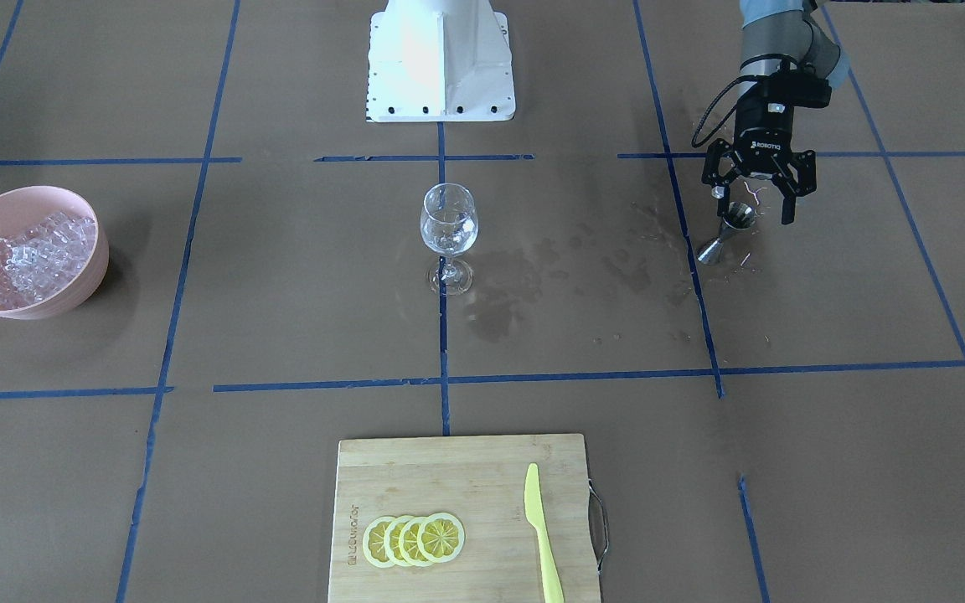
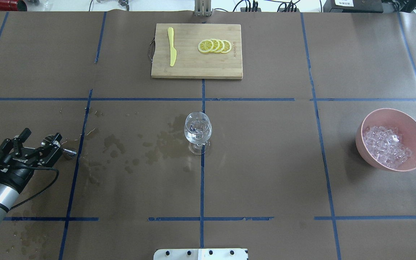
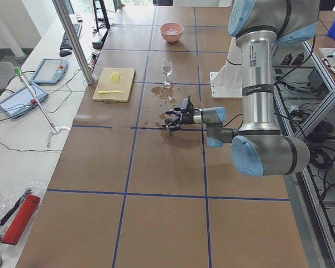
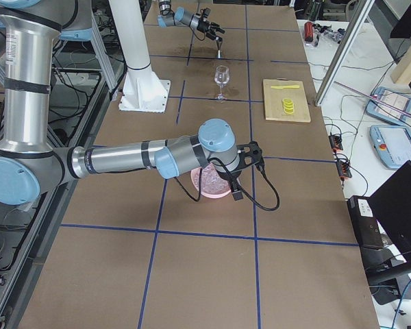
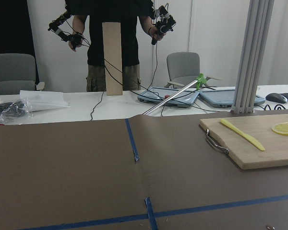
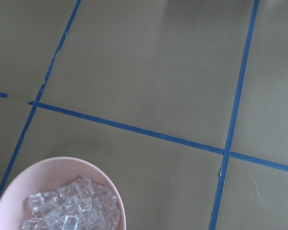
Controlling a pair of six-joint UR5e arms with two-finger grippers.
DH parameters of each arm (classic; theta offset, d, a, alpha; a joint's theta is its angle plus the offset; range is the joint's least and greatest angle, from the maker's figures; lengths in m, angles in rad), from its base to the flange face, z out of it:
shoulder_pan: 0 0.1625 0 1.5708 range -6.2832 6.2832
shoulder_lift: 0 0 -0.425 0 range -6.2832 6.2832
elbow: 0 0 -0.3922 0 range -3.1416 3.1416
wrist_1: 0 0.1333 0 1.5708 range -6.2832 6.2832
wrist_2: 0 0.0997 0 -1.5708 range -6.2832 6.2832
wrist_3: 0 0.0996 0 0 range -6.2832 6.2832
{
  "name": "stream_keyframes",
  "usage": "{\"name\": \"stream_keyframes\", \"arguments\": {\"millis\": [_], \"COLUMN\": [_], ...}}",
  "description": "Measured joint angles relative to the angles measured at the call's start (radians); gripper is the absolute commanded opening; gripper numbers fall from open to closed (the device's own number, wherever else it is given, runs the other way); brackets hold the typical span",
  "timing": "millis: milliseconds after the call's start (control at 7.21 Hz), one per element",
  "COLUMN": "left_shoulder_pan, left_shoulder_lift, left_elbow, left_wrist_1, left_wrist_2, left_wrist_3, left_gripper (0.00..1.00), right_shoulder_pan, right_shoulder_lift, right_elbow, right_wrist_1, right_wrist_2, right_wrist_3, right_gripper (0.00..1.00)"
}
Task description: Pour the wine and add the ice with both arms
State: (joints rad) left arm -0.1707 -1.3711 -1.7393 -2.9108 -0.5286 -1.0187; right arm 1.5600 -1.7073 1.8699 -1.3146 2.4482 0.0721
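A wine glass (image 1: 449,226) stands at the table's middle with a little clear wine in its bowl; it also shows in the overhead view (image 2: 198,130). The ice (image 1: 34,255) is heaped in a pink bowl (image 2: 392,112) and also shows in the right wrist view (image 6: 69,211). My left gripper (image 1: 752,205) is open just above a small metal jigger (image 1: 727,233) that stands on the paper. I cannot tell if they touch. My right gripper (image 4: 236,188) hangs over the pink bowl and shows only in the exterior right view. That gripper is open.
A wooden cutting board (image 1: 466,469) with lemon slices (image 1: 414,540) and a yellow knife (image 1: 543,536) lies at the operators' edge. Dark wet stains (image 1: 524,280) spread between the glass and the jigger. The white pedestal (image 1: 441,63) stands behind the glass.
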Motion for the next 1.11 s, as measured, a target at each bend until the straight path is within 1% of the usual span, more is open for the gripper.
{"name": "stream_keyframes", "arguments": {"millis": [278, 555, 694, 833, 972, 1110], "left_shoulder_pan": [0.027, 0.043, 0.046, 0.047, 0.048, 0.048], "left_shoulder_lift": [-0.042, -0.098, -0.108, -0.112, -0.113, -0.113], "left_elbow": [0.053, 0.119, 0.149, 0.177, 0.193, 0.199], "left_wrist_1": [0.0, -0.004, -0.006, -0.006, -0.007, -0.008], "left_wrist_2": [0.036, 0.047, 0.048, 0.048, 0.048, 0.048], "left_wrist_3": [-0.015, -0.024, -0.047, -0.072, -0.088, -0.103], "left_gripper": [1.0, 1.0, 1.0, 0.83, 0.62, 0.57], "right_shoulder_pan": [0.0, 0.0, 0.0, 0.0, 0.0, 0.0], "right_shoulder_lift": [0.0, 0.0, 0.0, 0.0, 0.0, 0.0], "right_elbow": [0.0, 0.0, 0.0, 0.0, 0.0, 0.0], "right_wrist_1": [0.0, 0.0, 0.0, 0.0, 0.0, 0.0], "right_wrist_2": [0.0, 0.0, 0.0, 0.0, 0.0, 0.0], "right_wrist_3": [0.0, 0.0, 0.0, 0.0, 0.0, 0.0], "right_gripper": [1.0, 1.0, 1.0, 1.0, 1.0, 1.0]}}
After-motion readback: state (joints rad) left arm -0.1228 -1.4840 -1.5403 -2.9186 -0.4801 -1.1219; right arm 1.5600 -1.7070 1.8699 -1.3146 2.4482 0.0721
